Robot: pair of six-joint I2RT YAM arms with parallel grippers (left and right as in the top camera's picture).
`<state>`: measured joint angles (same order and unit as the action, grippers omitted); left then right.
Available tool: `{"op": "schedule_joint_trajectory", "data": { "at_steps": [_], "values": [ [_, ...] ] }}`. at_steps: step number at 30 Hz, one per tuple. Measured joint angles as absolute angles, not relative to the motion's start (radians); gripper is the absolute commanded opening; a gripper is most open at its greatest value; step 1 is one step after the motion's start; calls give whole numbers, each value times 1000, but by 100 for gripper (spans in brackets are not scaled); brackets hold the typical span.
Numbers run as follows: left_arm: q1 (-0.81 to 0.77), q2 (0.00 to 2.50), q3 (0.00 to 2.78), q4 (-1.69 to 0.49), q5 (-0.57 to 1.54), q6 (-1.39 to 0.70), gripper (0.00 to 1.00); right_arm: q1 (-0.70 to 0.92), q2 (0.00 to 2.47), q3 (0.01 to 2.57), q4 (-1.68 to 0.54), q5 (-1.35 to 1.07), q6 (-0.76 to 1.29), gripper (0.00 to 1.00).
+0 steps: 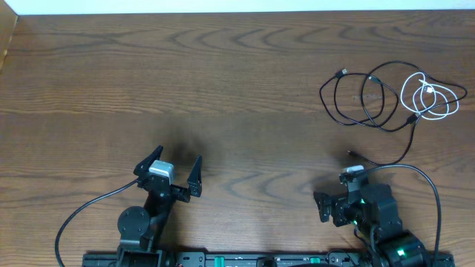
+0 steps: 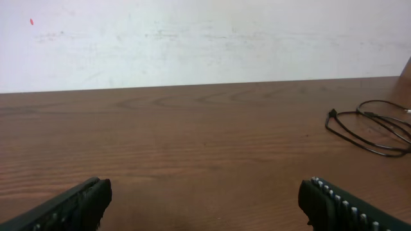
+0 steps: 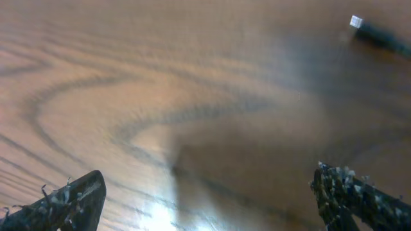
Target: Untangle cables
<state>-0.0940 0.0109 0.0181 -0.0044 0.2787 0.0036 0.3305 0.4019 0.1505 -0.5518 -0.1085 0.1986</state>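
The black cable lies in loose overlapping loops on the wooden table, beyond the right gripper and a little to its right. One small plug sticks out on the side of the coil farthest from that gripper. A single black strand trails out of the coil back toward the right gripper and ends in a second plug lying flat just ahead of it. In the right wrist view this plug shows a pale tip and sits apart from both fingers.

The white cable is coiled in smaller loops, farther right of the right gripper than most of the black coil. The two overlap there: a black strand arcs around the far side of the white loops, and the cords cross at several spots. Which cord lies on top at each crossing is too fine to tell.

The right gripper's jaws are spread wide with only bare wood between them, holding nothing. The left gripper sits well to the left of the right gripper, about as near to the arms' base rail. Its jaws are also spread wide and empty, and it is far from both cables. A thicker black wire curves from the right arm just behind the right gripper.
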Motion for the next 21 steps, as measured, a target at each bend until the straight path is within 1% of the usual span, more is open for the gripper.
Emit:
{"op": "schedule_joint_trajectory", "data": {
  "at_steps": [8,15,21],
  "values": [
    [-94,11,18,-5,279,4,98,281,212,150,-551,-109,199,99],
    [-94,11,18,-5,279,4,98,173,22,150,-548,-109,200,99],
    [-94,11,18,-5,279,4,98,118,13,150,-549,-109,201,99]
  ]
}}
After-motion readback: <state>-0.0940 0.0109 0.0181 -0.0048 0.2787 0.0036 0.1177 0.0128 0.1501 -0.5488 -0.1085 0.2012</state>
